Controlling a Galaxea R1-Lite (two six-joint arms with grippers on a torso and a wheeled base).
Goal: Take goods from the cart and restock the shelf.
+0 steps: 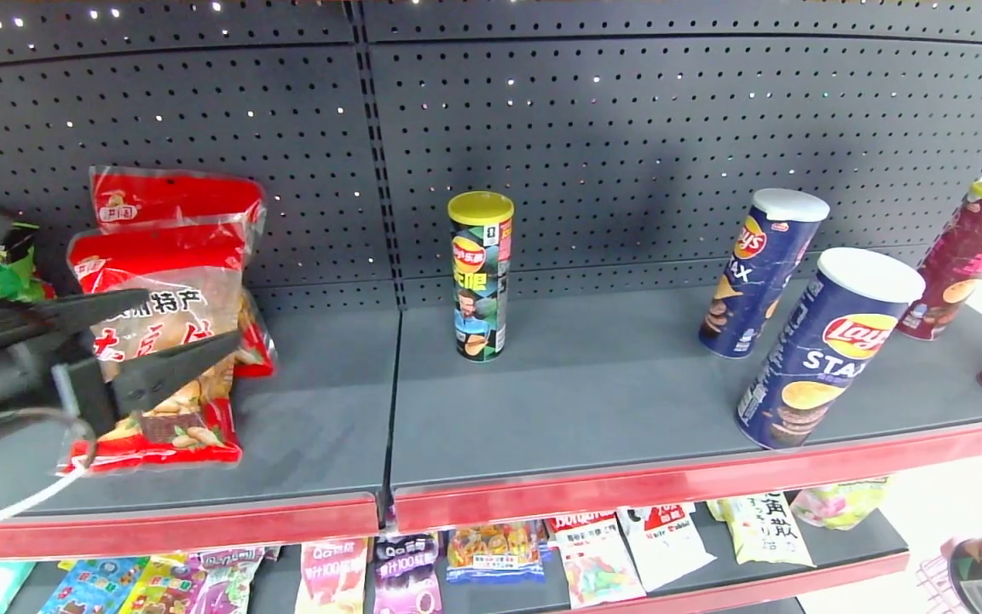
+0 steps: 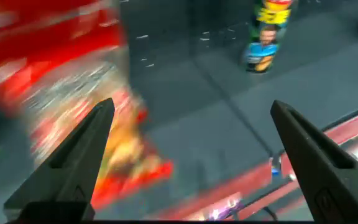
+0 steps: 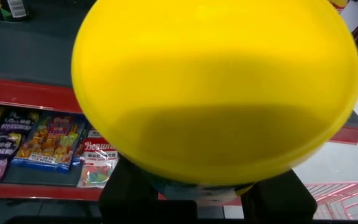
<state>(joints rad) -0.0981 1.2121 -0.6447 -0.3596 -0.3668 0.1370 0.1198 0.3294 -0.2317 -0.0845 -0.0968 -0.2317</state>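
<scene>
Left gripper (image 1: 191,317): jaws are being held wide apart with nothing between them, just in front of the red peanut bags (image 1: 171,281) at the left end of the shelf (image 1: 585,401).
Right gripper (image 3: 210,199): jaws are being pressed against the sides of the held can (image 3: 216,87), yellow lid up, off the shelf, before its red edge.
Shelf contents: a small yellow-lidded tube (image 1: 480,275) is standing upright mid-shelf; two blue cans (image 1: 762,273) are standing to its right.
Cart (image 3: 347,199): its pink wire is being shown beside the held can; contents cannot be told.
</scene>
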